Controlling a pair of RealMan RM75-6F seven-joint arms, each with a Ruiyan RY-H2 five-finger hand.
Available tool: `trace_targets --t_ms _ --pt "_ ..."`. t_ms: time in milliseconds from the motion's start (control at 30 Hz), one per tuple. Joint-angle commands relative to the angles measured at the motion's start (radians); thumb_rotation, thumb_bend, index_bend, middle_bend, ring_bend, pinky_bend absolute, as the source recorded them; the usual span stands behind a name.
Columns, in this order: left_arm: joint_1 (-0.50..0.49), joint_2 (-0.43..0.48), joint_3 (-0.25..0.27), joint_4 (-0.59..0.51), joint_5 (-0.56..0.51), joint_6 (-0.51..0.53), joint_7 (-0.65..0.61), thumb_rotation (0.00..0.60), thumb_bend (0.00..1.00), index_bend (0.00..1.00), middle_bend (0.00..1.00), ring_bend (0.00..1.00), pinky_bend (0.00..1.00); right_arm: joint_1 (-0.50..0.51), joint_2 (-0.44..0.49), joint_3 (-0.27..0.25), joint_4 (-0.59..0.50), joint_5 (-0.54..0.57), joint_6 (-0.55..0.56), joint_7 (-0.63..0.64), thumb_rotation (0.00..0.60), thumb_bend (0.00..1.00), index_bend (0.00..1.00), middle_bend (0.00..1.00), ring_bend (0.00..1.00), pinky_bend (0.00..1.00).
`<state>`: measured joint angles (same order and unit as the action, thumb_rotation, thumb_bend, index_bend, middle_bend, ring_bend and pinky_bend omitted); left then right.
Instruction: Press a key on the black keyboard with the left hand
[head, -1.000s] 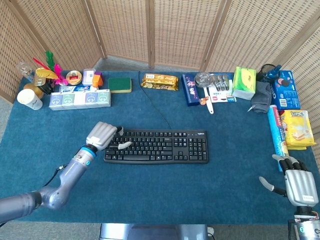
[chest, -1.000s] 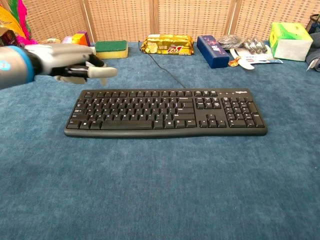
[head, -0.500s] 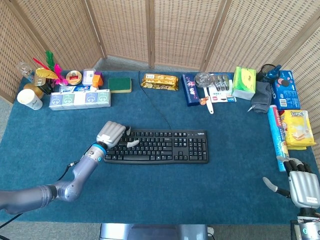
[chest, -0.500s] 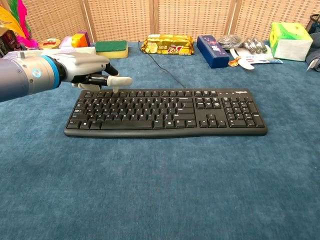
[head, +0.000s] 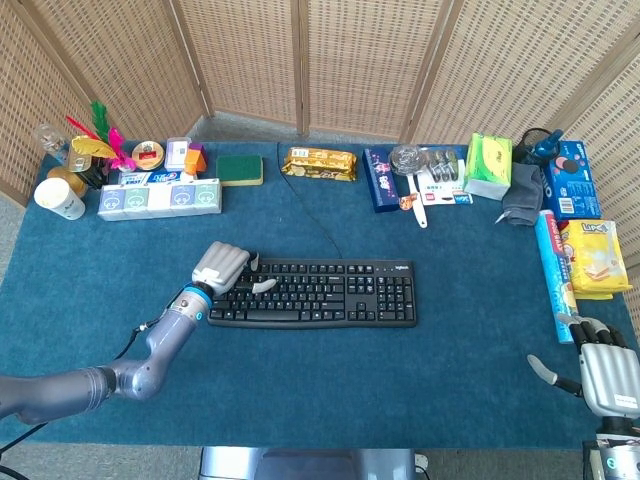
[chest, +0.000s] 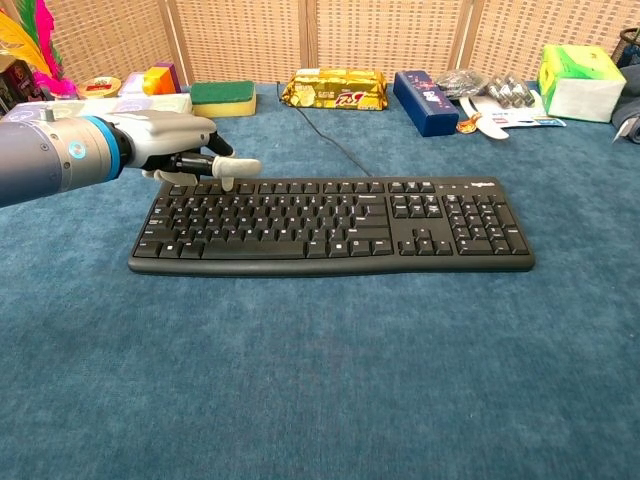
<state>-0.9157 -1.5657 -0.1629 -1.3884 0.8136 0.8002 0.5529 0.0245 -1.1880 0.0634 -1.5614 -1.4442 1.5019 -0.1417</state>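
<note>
Blue carpet-like fabric covers the bench (head: 330, 380), where a flat black plastic keyboard (head: 313, 293) lies at centre, its thin cable running back toward the woven wicker screens (head: 365, 65). From the head view, the grey metallic left hand (head: 225, 268) hovers clenched over the keyboard's left end, one pale finger jutting out, holding nothing. The right hand (head: 598, 368) hovers over the bench's near right corner, fingers apart and released. From the chest view, the left hand (chest: 175, 150) hangs above the top key rows of the keyboard (chest: 330, 225).
</note>
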Motion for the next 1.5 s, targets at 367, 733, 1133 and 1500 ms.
trace_targets --t_ms 367,733,1133,1500 --pt "0.016 0.058 -0.023 -0.076 0.066 0.068 -0.073 0.000 0.12 0.39 1.00 0.85 0.79 -0.003 0.006 0.001 -0.008 -0.003 0.006 -0.005 0.000 0.19 0.22 0.28 0.23 0.22" --pt "0.184 0.224 0.042 -0.334 0.240 0.300 -0.157 0.000 0.12 0.39 0.73 0.57 0.62 0.020 -0.009 0.010 0.007 -0.014 -0.015 0.009 0.000 0.19 0.22 0.28 0.23 0.22" --pt "0.502 0.409 0.274 -0.512 0.551 0.646 -0.258 0.000 0.12 0.39 0.67 0.54 0.54 0.059 -0.024 0.009 0.008 -0.057 -0.041 0.009 0.000 0.19 0.22 0.28 0.23 0.21" --pt "0.733 0.430 0.366 -0.435 0.718 0.889 -0.315 0.000 0.12 0.39 0.67 0.54 0.52 0.070 -0.038 0.009 -0.005 -0.068 -0.038 -0.011 0.000 0.19 0.22 0.28 0.23 0.21"
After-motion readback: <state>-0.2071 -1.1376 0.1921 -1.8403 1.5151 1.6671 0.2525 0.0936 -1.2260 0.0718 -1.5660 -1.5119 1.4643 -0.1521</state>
